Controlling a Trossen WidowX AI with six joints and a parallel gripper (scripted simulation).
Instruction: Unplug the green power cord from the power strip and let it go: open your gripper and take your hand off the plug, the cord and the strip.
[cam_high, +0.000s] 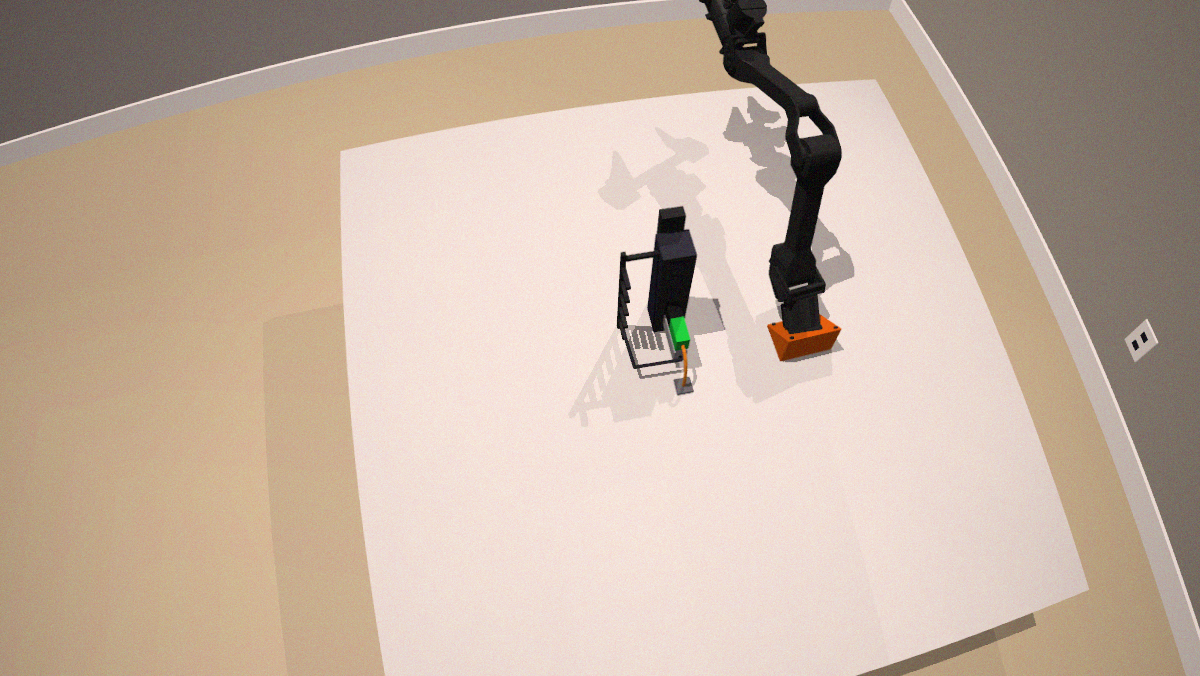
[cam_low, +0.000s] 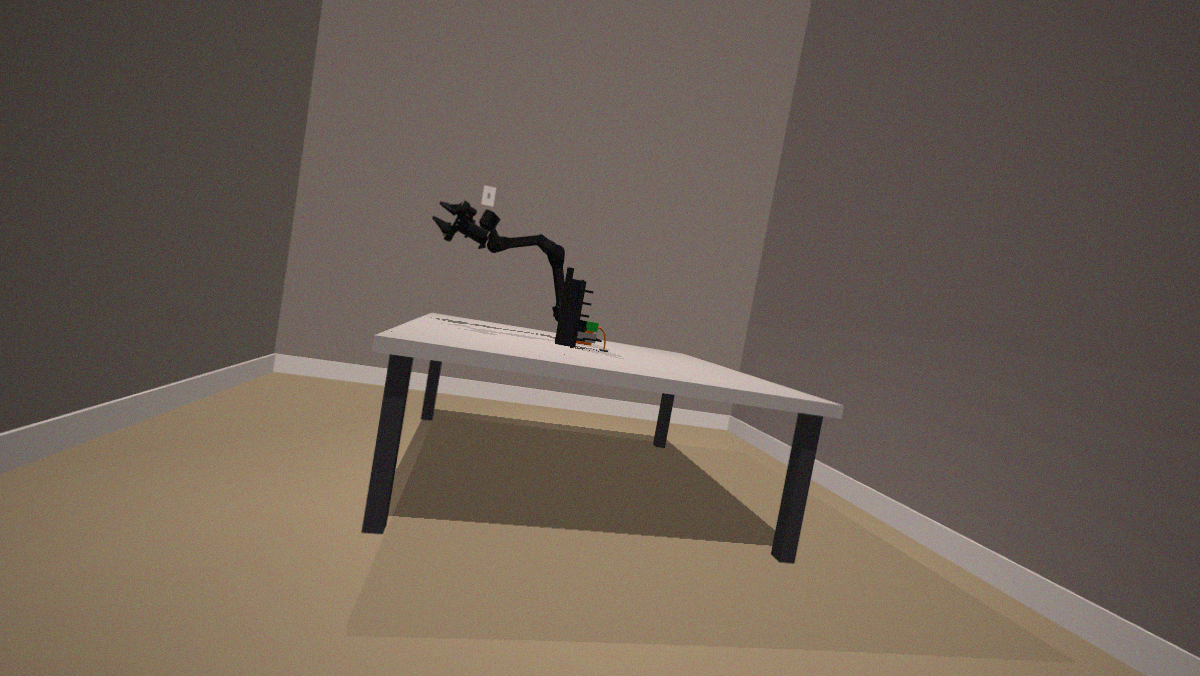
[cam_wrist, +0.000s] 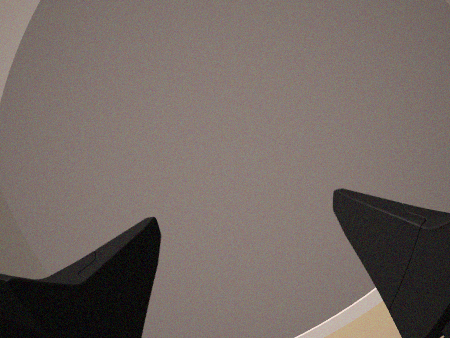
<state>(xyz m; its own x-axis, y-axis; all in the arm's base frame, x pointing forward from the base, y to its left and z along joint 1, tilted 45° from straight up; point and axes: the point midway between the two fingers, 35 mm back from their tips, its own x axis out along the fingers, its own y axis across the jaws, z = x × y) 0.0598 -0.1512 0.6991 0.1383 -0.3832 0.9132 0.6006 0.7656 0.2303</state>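
The top view's upper edge crops the arm (cam_high: 806, 209) (cam_low: 556, 268), leaving its hand (cam_low: 435, 211) (cam_wrist: 246, 214) out of frame there. The wrist view cuts off both finger bases. In the exterior view, the green plug (cam_low: 592, 326) is too small to tell how it meets the strip.

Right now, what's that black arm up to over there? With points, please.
It isn't handling anything. The arm (cam_high: 807, 205) (cam_low: 555, 268) is raised, with its gripper (cam_low: 435, 211) (cam_wrist: 246, 214) wide open, held away from the green plug (cam_high: 679, 333) (cam_low: 592, 326). Its job is to unplug that plug, which appears to be still seated at the black stand (cam_high: 673, 277) (cam_low: 565, 310). An orange cord (cam_high: 685, 365) (cam_low: 604, 338) runs from the plug to the table (cam_high: 587, 520) (cam_low: 671, 373).
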